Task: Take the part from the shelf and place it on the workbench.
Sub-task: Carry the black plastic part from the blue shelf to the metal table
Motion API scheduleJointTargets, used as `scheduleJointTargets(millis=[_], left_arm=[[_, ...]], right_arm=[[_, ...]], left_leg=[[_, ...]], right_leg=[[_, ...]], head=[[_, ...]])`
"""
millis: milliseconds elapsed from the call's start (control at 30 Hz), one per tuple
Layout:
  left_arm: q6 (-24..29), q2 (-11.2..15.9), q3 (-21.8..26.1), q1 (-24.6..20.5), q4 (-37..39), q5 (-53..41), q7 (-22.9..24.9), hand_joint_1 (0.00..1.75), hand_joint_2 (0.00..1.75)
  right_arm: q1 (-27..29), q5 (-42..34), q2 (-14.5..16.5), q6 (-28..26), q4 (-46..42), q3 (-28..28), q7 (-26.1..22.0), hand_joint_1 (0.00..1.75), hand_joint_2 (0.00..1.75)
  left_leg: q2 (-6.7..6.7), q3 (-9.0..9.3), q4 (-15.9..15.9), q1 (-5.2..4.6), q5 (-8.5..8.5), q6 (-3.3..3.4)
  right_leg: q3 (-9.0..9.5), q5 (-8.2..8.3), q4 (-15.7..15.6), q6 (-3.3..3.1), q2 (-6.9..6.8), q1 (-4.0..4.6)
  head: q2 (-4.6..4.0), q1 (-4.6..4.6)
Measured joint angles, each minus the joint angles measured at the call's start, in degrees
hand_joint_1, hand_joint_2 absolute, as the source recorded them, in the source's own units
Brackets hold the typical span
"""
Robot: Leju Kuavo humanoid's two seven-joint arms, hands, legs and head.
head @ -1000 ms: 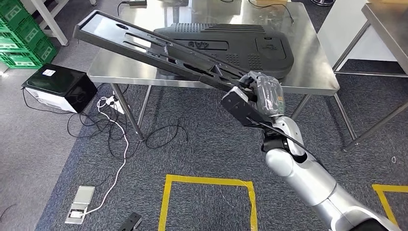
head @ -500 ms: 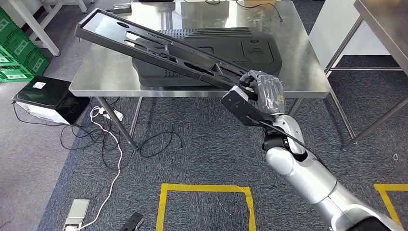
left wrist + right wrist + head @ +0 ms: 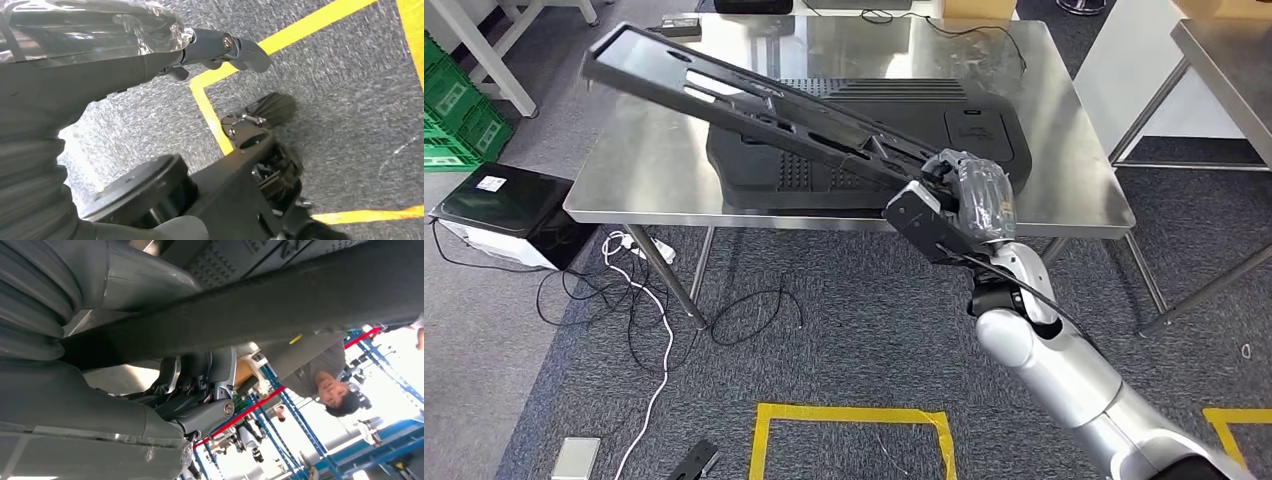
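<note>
Gripping the part [image 3: 754, 105] at its near end, right hand [image 3: 969, 200] fingers closed, above workbench [image 3: 1064, 150].

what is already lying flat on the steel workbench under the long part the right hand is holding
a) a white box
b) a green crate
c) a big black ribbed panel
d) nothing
c: in the head view a big black ribbed panel lies flat on the workbench, and the long black part gripped by the right hand slants above it.
</note>
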Motion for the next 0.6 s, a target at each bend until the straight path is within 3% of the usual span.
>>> scheduleJointTargets(millis=[33,67,167,200,233,333,400,467,500,533,567,600], left_arm=[[0.0,0.0,0.0,0.1,0.0,0.0,0.0,0.0,1.75],[0.0,0.0,0.0,0.1,0.0,-0.1,0.0,0.0,1.75],[0.0,0.0,0.0,0.0,0.0,-0.4,0.1,0.0,1.75],[0.0,0.0,0.0,-0.1,0.0,-0.5,0.1,0.0,1.75],[0.0,0.0,0.0,-0.1,0.0,-0.6,0.2,0.0,1.75],[0.0,0.0,0.0,-0.3,0.0,-0.7,0.4,0.0,1.75],[0.0,-0.1,0.0,-0.4,0.0,-0.7,0.4,0.0,1.75],[-0.1,-0.2,0.0,-0.4,0.0,-0.7,0.4,0.0,1.75],[-0.2,-0.2,0.0,-0.4,0.0,-0.7,0.4,0.0,1.75],[-0.2,-0.2,0.0,-0.4,0.0,-0.7,0.4,0.0,1.75],[-0.2,-0.2,0.0,-0.3,0.0,-0.6,0.4,0.0,1.75],[-0.2,-0.2,0.0,-0.3,0.0,-0.6,0.4,0.0,1.75]], right_arm=[[0.1,0.0,0.0,0.0,0.0,0.0,0.0,1.75,1.75],[0.2,0.0,-0.1,0.0,0.0,0.0,0.0,1.75,1.75],[0.6,0.0,-0.2,0.0,0.0,-0.1,0.2,1.75,1.75],[0.8,0.0,-0.3,0.0,-0.1,-0.1,0.3,1.75,1.75],[0.9,0.0,-0.3,-0.1,-0.1,-0.2,0.5,1.75,1.75],[1.0,0.2,-0.6,-0.1,-0.6,-0.6,0.8,1.75,1.75],[1.0,0.3,-0.7,-0.1,-0.9,-0.8,0.8,1.75,1.75],[1.1,0.3,-0.7,-0.1,-1.2,-0.8,0.8,1.75,1.75],[1.2,0.3,-0.7,-0.1,-1.3,-0.8,0.8,1.75,1.75],[1.2,0.3,-0.7,-0.1,-1.3,-0.8,0.8,1.75,1.75],[1.2,0.3,-0.7,0.0,-1.4,-0.8,0.8,1.75,1.75],[1.2,0.3,-0.7,0.0,-1.6,-0.8,0.8,1.75,1.75]], left_leg=[[-0.03,0.77,0.0,0.01,-0.68,-0.09],[-0.04,1.64,0.1,0.02,-1.43,-0.23],[-0.02,4.08,0.5,0.0,-3.83,-0.96],[-0.01,4.49,0.6,0.0,-4.52,-1.34],[-0.03,4.73,0.9,0.02,-4.91,-1.72],[-0.06,3.67,3.9,0.21,-4.55,-2.79],[-0.08,0.06,10.1,0.35,-4.79,-3.28],[-0.08,-4.65,16.5,0.39,-7.61,-3.48],[-0.08,-6.53,18.2,0.37,-9.26,-3.47],[-0.09,-7.72,18.3,0.33,-10.12,-3.36],[-0.09,-8.09,16.7,0.24,-9.6,-3.14],[-0.09,-7.7,13.6,0.08,-7.51,-2.83]], right_leg=[[-1.01,-0.5,-0.4,0.14,-0.05,-0.14],[-1.24,0.32,-2.4,0.24,-0.12,-0.28],[0.44,9.1,-12.0,0.15,-0.71,-0.35],[0.83,11.17,-13.6,-0.13,-0.87,-0.19],[0.94,11.78,-13.9,-0.53,-0.94,0.0],[2.0,11.0,-14.2,-1.8,-0.6,0.09],[3.31,10.16,-14.5,-2.56,-0.45,0.03],[4.57,9.04,-14.5,-2.93,-0.27,0.14],[5.25,8.44,-14.5,-2.97,-0.15,0.21],[6.02,7.82,-14.5,-3.0,-0.04,0.27],[6.88,7.16,-14.5,-2.99,0.05,0.31],[7.77,6.5,-14.5,-2.95,0.1,0.34]], head=[[0.0,0.31],[0.0,0.58],[0.0,1.08],[0.0,1.08],[0.0,1.0],[0.0,0.75],[0.0,0.34],[0.0,-0.25],[0.0,-0.46],[0.0,-0.62],[0.0,-0.8],[0.0,-1.0]])
